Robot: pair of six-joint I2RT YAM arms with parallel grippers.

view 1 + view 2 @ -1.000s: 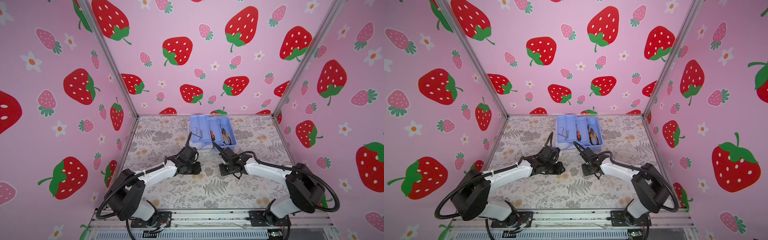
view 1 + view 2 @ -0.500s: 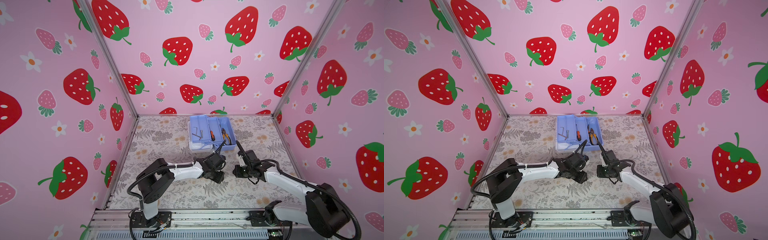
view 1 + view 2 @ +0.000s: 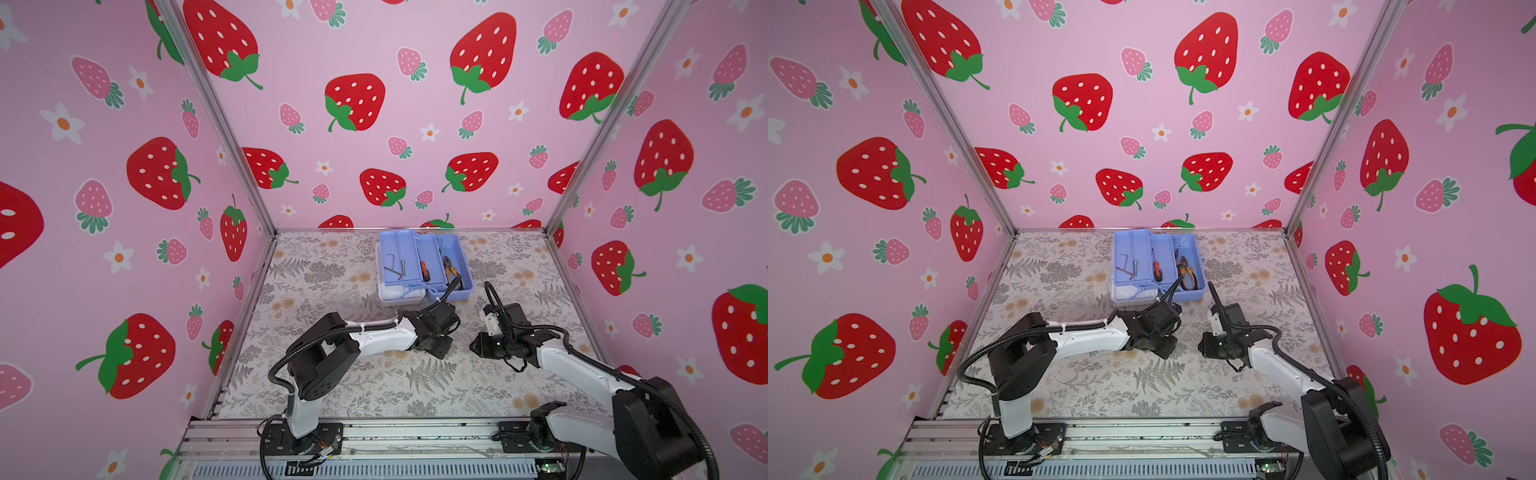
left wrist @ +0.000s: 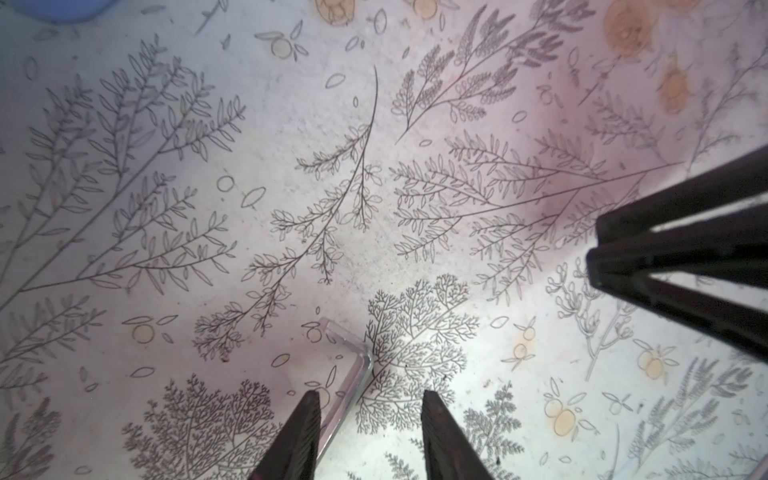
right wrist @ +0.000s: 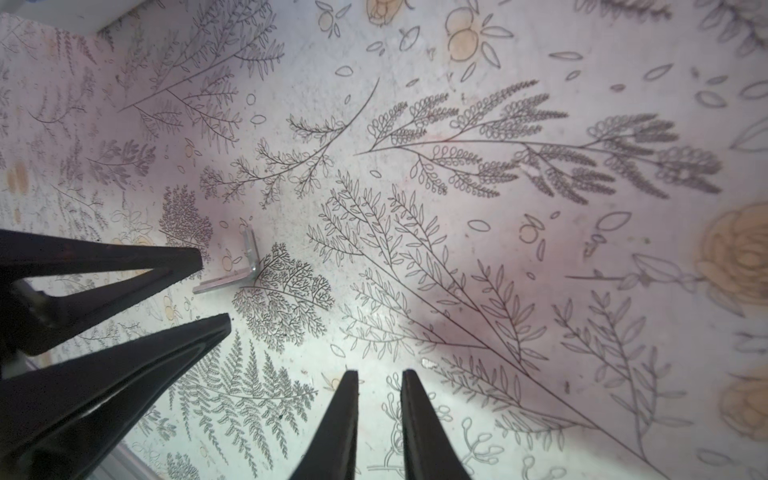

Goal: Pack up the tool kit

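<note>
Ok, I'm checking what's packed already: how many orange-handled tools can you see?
2, both in the open tool kit: a screwdriver in its middle compartment and pliers in the one right of it. A cable crosses that corner, so another may be hidden.

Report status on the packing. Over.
Left gripper open, right gripper barely open, both empty. Tool kit open at back. Hex key loose on mat by left jaws; grippers crowded.
</note>
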